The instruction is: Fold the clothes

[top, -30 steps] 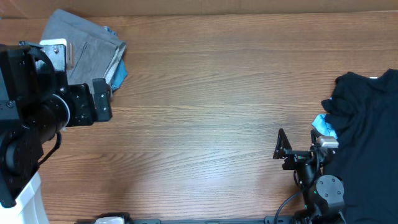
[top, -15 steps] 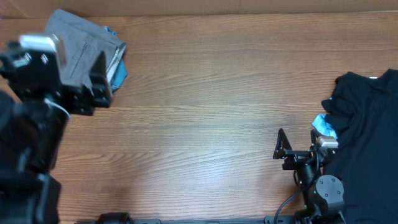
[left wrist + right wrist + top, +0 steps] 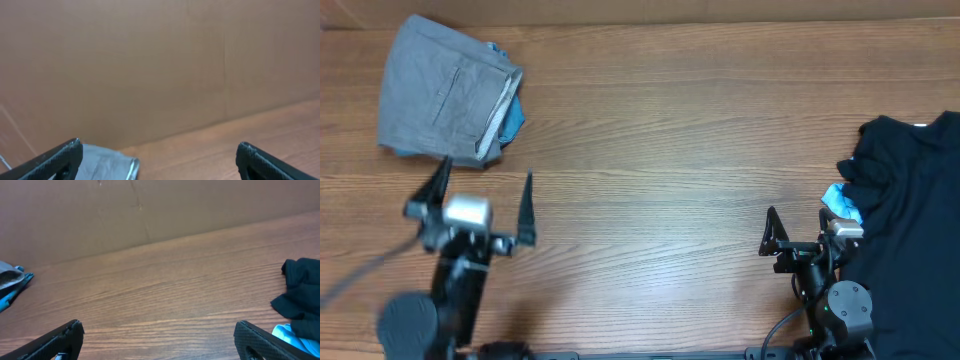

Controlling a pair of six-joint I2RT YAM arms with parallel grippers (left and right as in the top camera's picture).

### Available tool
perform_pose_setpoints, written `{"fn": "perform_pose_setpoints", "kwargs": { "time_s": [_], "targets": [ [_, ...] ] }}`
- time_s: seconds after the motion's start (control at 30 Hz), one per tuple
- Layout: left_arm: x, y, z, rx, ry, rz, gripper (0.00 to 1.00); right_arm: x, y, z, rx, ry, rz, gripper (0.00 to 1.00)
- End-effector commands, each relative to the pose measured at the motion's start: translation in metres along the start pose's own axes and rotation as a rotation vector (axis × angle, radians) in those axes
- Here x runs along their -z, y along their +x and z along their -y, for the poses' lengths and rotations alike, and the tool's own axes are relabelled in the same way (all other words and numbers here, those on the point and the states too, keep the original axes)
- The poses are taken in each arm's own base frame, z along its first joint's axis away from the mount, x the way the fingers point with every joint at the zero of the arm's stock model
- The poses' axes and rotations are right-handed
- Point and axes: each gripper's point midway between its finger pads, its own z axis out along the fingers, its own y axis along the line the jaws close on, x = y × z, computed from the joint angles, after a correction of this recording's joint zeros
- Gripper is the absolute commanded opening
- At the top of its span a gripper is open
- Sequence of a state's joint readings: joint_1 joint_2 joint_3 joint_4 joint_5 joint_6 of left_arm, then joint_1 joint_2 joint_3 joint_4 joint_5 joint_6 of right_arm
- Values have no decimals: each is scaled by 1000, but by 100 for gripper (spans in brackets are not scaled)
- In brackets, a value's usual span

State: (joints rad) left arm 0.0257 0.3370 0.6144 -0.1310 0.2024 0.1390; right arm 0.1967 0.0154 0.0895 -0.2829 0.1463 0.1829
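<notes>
— Grippers spread wide, both empty: left gripper just short of grey shorts, bundled at far left of table; right gripper beside black heap.
— Might snag blue denim tucked underneath, dragging both along.
— Can't tell layers or waistband; barely catches a grey corner from left wrist. Blue scrap by heap unclear too.

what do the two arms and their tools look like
Both arms are black. The left tool has two slim pointed black fingers on a crossbar with a silver-grey block in the middle, and a black cable leads off it. The right tool is the same build, with a round black joint below and a black cable looping beside it.
</notes>
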Motion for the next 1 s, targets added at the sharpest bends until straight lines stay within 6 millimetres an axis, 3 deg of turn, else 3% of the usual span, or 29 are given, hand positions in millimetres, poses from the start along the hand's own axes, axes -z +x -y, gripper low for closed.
{"fn": "perform_pose_setpoints", "kwargs": {
  "time_s": [0.0,0.17,0.33,0.67,0.8,0.97],
  "targets": [
    [13,23,2,-18,-32,61,100,1,-3,2,-6,8,19,100],
    [21,67,10,8,-39,142,100,1,-3,2,-7,8,19,100],
    [15,104,14,52,-39,167,100,1,-3,2,-7,8,19,100],
    [12,166,18,110,-36,-70,100,1,-3,2,-7,8,19,100],
    [17,202,24,136,-25,-219,100,1,-3,2,-6,8,19,100],
    [16,202,22,135,-33,-218,100,1,-3,2,-7,8,19,100]
  ]
}}
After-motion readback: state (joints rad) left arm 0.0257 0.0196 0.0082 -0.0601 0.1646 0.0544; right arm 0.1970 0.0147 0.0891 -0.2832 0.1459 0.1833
